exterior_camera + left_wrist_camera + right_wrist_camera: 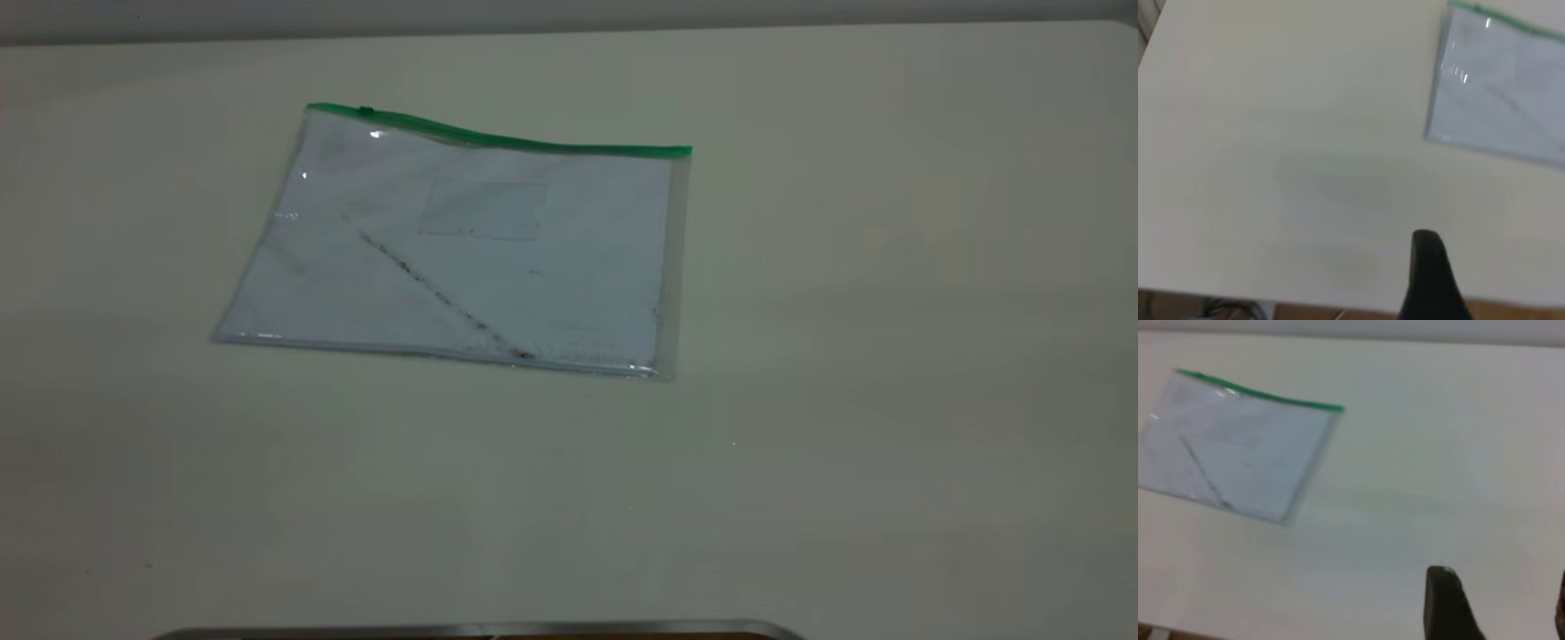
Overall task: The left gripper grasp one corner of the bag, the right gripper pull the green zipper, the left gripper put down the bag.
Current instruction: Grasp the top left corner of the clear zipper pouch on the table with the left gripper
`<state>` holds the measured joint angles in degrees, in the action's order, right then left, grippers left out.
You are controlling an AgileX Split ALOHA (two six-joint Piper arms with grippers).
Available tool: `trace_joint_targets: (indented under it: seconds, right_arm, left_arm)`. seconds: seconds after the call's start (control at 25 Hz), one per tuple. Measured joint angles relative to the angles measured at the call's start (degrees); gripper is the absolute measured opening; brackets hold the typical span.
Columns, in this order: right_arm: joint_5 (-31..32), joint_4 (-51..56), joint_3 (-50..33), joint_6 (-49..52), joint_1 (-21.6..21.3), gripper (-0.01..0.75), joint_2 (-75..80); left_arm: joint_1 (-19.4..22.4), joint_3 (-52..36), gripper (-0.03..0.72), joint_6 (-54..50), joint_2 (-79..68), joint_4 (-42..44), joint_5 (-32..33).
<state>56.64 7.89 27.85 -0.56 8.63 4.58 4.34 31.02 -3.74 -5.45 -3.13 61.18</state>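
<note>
Exterior view shows the bag (462,244) lying flat on the tabletop (889,356), left of centre, with neither arm in sight; the green zipper (498,135) runs along its far long edge, and the small slider (365,111) sits near that edge's left end. In the left wrist view the left hand (1431,280) hangs well apart from the bag, only one finger showing, so I cannot tell whether it is open or closed; in the right wrist view the right hand (1501,603) is spread open over bare tabletop, also well apart. By my judgement nothing is done yet: corner grasp, zipper pull and put-down all remain.
</note>
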Motion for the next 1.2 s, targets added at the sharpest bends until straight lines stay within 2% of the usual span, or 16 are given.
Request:
trace_joint_targets:
  seconds: [0.16, 0.32, 0.44, 0.56, 0.68, 0.92, 1.2]
  right_arm:
    - [-9.87, 0.04, 0.0, -4.08, 0.0, 0.425, 12.26]
    - [-23.27, 7.35, 0.0, -8.42, 0.0, 0.425, 26.05]
    - [-31.19, 15.8, 0.0, -18.64, 0.0, 0.436, 36.47]
    - [-37.41, 25.53, 0.72, -31.35, 0.0, 0.48, 47.31]
    - [-38.01, 36.89, 3.82, -44.05, 0.0, 0.52, 58.45]
    - [-31.96, 60.99, 14.26, -67.68, 2.85, 0.535, 79.18]
    - [-26.52, 81.06, 21.44, -81.14, 6.68, 0.535, 94.95]
  left_arm:
    - [0.0, 4.03, 0.56, -0.48, -13.93, -0.43, -7.21]
    - [0.0, 8.06, 0.56, 4.15, -31.36, -3.59, -13.7]
    - [0.0, 10.92, 0.56, 11.04, -43.65, -6.64, -18.39]
    - [-0.07, 14.57, 0.56, 16.96, -56.57, -9.81, -22.29]
    - [-0.08, 19.76, 0.56, 19.69, -68.38, -14.57, -24.38]
    - [-0.29, 31.72, 0.56, 28.23, -91.22, -18.98, -26.06]
    - [-0.29, 46.53, 0.56, 31.07, -112.02, -21.59, -23.39]
